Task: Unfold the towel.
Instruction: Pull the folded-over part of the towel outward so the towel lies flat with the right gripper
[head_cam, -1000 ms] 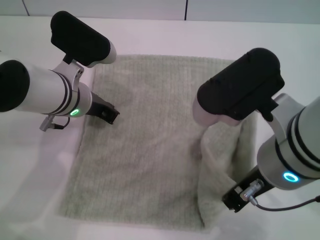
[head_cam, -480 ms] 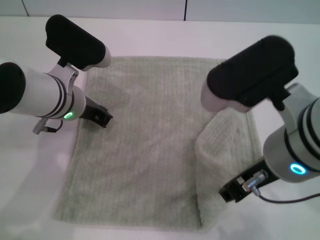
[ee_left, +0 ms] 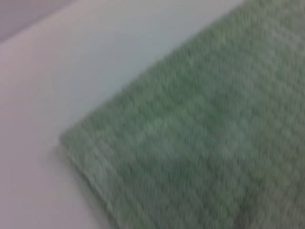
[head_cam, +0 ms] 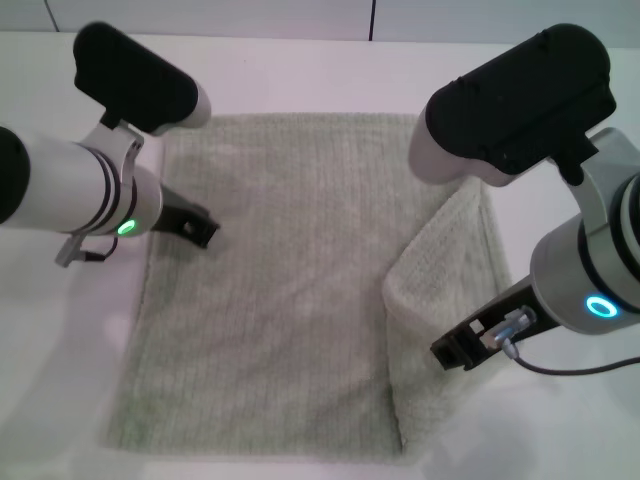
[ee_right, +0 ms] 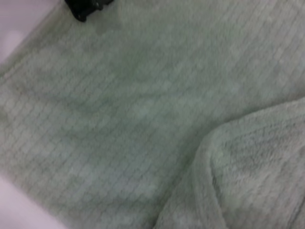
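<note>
The pale sage-green towel [head_cam: 290,290] lies spread on the white table [head_cam: 300,70]. Its right side is folded over in a raised flap [head_cam: 445,260] that runs up under my right gripper [head_cam: 520,100], whose black body hangs over the near part of the towel's right side. Whether it holds the flap is hidden. My left gripper [head_cam: 135,80] is above the towel's far left corner. The left wrist view shows a flat towel corner [ee_left: 190,143] on the table. The right wrist view shows the flat towel [ee_right: 119,109] and the rolled flap edge [ee_right: 248,167].
White table surface [head_cam: 60,340] surrounds the towel on all sides. A black part of the left arm [ee_right: 86,7] shows at the edge of the right wrist view.
The right arm has moved slightly away and up, and the lifted flap is much as it was. The left arm has shifted to the left, still over the towel's edge.
</note>
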